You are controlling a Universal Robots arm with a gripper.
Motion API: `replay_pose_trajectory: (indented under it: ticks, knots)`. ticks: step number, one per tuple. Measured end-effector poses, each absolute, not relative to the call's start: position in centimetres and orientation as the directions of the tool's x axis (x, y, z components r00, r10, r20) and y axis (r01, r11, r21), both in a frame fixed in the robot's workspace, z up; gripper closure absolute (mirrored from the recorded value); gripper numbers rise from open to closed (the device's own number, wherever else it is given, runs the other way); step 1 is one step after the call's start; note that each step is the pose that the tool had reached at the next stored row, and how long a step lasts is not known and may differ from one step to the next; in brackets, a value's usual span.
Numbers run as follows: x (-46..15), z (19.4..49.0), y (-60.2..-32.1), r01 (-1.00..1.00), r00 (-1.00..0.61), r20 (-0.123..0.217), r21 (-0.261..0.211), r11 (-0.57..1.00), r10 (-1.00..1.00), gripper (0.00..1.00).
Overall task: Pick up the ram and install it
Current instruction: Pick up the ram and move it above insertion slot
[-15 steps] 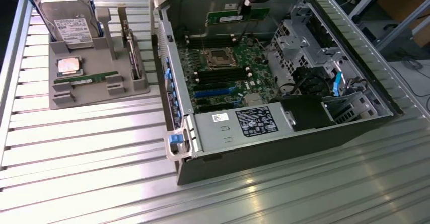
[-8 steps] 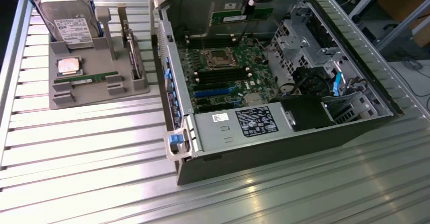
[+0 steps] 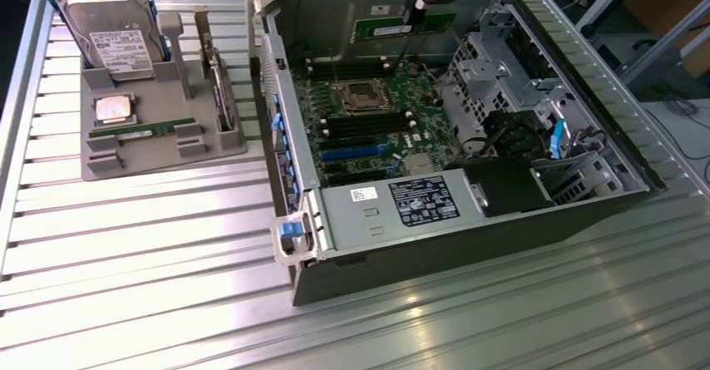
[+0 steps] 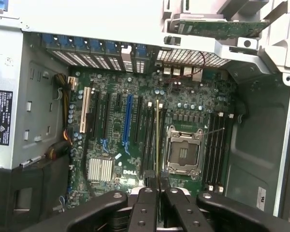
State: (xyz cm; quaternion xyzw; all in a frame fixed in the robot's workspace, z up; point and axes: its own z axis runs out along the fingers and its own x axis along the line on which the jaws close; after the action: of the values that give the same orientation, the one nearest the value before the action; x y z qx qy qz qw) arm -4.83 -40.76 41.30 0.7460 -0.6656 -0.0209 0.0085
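A ribbed aluminium tabletop [image 3: 166,245] carries everything. The largest thing on it is a dark, open-sided computer case [image 3: 444,254], lying flat toward the exterior view's right with its green motherboard [image 3: 383,133] facing up. A silver power supply box [image 3: 377,212] with a black-and-white label fills the near end of the case.

Near the case, on the exterior view's left, sits a grey plastic holder [image 3: 122,166]. It bears a silver hard drive [image 3: 116,46] propped upright at its far end. An upright green expansion card [image 3: 222,87] with a metal bracket stands along the side nearest the case. A second green memory stick [image 3: 145,129] lies on edge in a groove. Just behind it lies a square silver processor chip [image 3: 115,108].

The black gripper [image 3: 427,4] hangs over the far part of the case. Its fingers [image 4: 146,203] are clenched on the ram [image 3: 400,29], a thin, long green circuit-board stick with a small white label, held above the motherboard.

In the wrist view the ram [image 4: 157,140] is seen edge-on as a narrow line running out from the gripper [image 4: 158,181]. It lies over the long black memory slots [image 4: 149,140], just beside the open metal-framed processor socket [image 4: 183,152]. Whether its lower edge touches a slot I cannot tell
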Motion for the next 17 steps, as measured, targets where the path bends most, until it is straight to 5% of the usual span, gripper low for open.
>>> replay_pose_trajectory:
  ticks: [17]
  knots:
    - [-3.4, 41.3, -40.8, -0.993, 0.113, -0.02, 0.041, -0.114, -0.993, 0.88]
